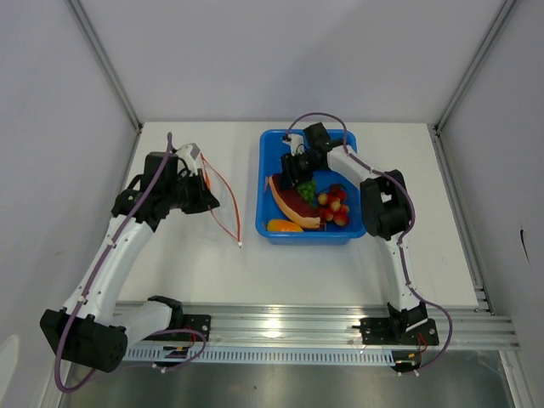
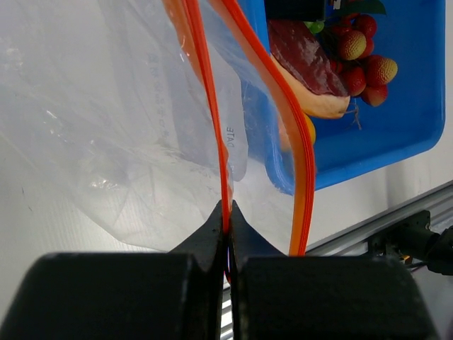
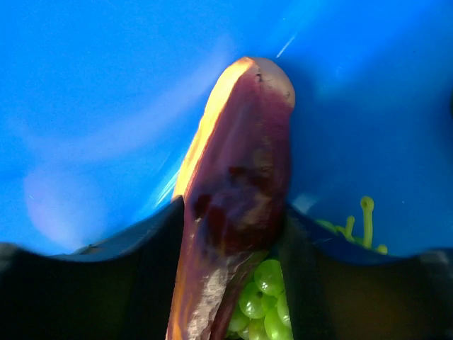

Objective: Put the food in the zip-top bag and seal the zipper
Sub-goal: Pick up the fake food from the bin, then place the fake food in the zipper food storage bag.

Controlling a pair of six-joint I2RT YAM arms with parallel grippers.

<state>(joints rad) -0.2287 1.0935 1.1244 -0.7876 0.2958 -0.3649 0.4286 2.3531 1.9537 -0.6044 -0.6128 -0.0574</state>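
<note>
Loading step. Left gripper [image 2: 228,212] pinches zipper [image 2: 212,106]; right gripper [image 1: 297,172] seemingly clamps meat slice [image 3: 241,156] in far-edge blue bin [image 1: 270,144]; next, carry to zip-top bag [image 2: 106,106].

The near half of the white bench [image 1: 297,272] lies bare between the left arm [image 1: 110,255] and the right arm [image 1: 398,255], open to a passing hand. Toward the far edge the walled blue plastic bin [image 1: 274,146] blocks the middle, the right gripper [image 1: 297,177] down inside it, clamped on the red-brown meat slice [image 3: 241,184]. The clear zip-top bag [image 2: 106,127], its orange-red zipper [image 2: 304,177] pinched by the left gripper [image 2: 228,211], narrows the lane beside the bin's left wall.
</note>
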